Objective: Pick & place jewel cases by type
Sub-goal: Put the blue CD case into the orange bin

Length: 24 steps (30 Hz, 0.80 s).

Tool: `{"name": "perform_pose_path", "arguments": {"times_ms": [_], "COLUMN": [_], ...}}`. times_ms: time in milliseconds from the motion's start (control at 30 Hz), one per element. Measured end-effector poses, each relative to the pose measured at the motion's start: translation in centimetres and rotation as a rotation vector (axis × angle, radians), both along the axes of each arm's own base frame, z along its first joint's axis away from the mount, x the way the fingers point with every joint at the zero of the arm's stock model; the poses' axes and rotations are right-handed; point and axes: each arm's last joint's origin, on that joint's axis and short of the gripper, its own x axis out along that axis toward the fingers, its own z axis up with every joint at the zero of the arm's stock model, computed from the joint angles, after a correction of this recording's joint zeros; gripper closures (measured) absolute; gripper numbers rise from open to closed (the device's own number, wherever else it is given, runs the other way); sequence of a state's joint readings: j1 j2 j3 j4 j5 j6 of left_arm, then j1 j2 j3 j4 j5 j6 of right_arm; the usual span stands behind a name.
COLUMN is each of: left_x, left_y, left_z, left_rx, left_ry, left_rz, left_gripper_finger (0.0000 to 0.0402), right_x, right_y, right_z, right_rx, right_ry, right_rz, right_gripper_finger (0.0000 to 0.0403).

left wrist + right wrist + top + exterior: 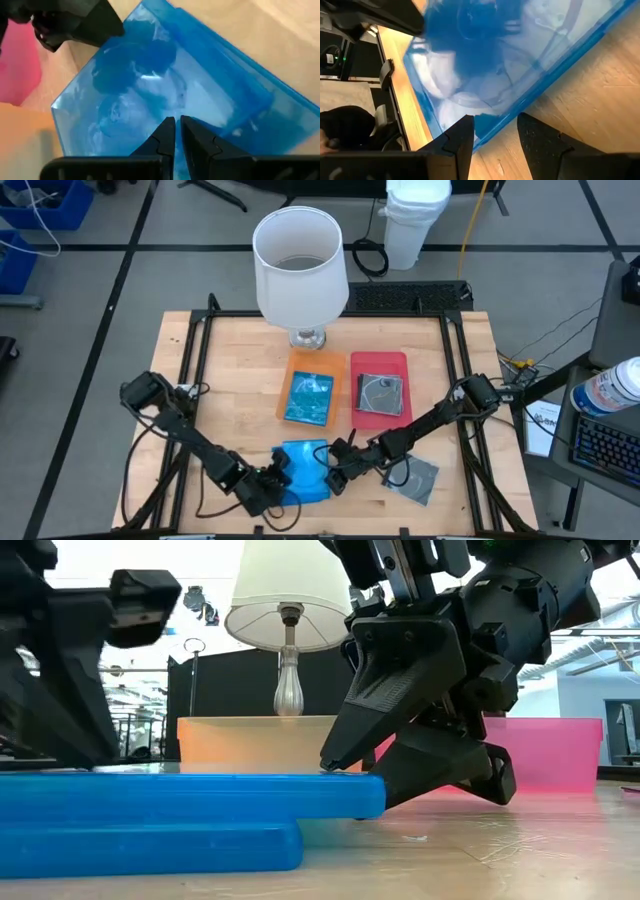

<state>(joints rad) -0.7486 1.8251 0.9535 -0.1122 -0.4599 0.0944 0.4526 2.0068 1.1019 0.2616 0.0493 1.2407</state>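
Note:
Two translucent blue jewel cases (305,470) lie stacked near the table's front edge, the upper one (200,795) shifted right over the lower one (150,845). My right gripper (335,473) is part open around the upper case's right edge. My left gripper (278,480) is shut, its tips (177,131) on the upper case's top face at its near left. Another blue case (309,396) lies in the orange tray (296,363). A clear case with a silvery disc (381,395) lies in the red tray (380,360). My left gripper sets its shut fingertips (165,132) on the top face of the upper blue case (150,100), slanting down from the near left. Whether it presses or only touches cannot be told. My right gripper has the upper case's right edge (370,795) between its two fingers, one finger (335,755) on top and the other below. It comes slanting down from the table's right. The case stays about level, its left part on the lower case.
A grey jewel case (415,478) lies on the table under my right arm. A white-shaded lamp (300,265) stands at the table's far edge behind the trays. Bare wood lies left of the orange tray.

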Motion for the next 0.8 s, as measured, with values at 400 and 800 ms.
{"name": "perform_pose_path", "arguments": {"times_ms": [400, 800], "left_x": [0.9, 1.1], "left_y": [0.3, 1.2], "left_z": [-2.4, -3.1], "left_rx": [-0.015, -0.076], "left_ry": [0.045, 0.055], "left_rz": [0.046, 0.036], "left_gripper_finger": [0.0362, 0.0382], "right_x": [-0.1, 0.5], "right_y": [0.2, 0.5], "right_z": [0.1, 0.9], "right_rx": [0.069, 0.081], "right_ry": [0.03, -0.1], "right_rz": [0.029, 0.079], "right_gripper_finger": [0.0261, 0.0261]}}
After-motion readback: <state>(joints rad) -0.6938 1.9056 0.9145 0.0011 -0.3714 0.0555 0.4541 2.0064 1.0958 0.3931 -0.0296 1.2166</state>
